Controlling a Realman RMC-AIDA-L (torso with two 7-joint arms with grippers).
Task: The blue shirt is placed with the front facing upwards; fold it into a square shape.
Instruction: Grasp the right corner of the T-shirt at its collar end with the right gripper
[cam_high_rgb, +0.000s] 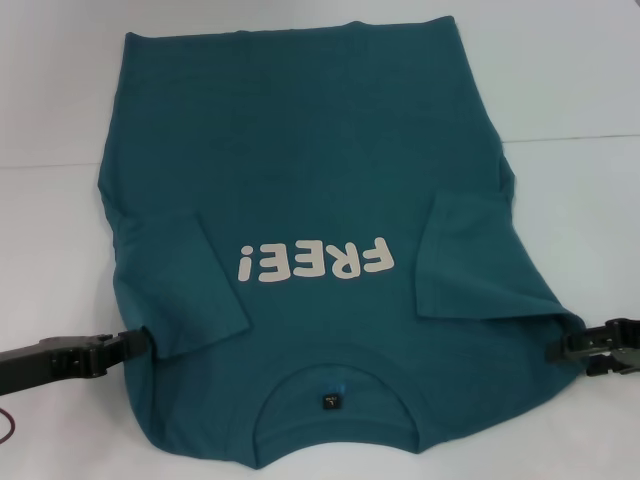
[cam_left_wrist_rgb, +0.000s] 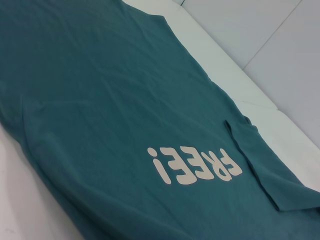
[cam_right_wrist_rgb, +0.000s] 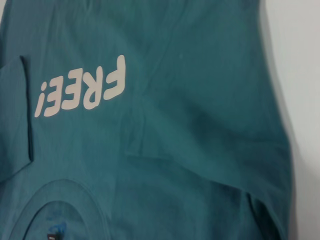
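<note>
The shirt (cam_high_rgb: 300, 170) lay flat on the white worktop (cam_high_rgb: 590, 200), sleeves folded in; the left end effector (cam_high_rgb: 135, 345) gripped it at one shoulder, but whether the right end effector (cam_high_rgb: 560, 350) at the other gripped, I couldn't tell.

The blue shirt (cam_high_rgb: 320, 190) lies flat, front up, collar nearest the robot, both sleeves folded inward.

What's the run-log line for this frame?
stage: sleeves folded in, body unfolded | blue shirt: flat on white table, front up, collar toward robot | left gripper: at left shoulder edge | right gripper: at right shoulder edge
</note>
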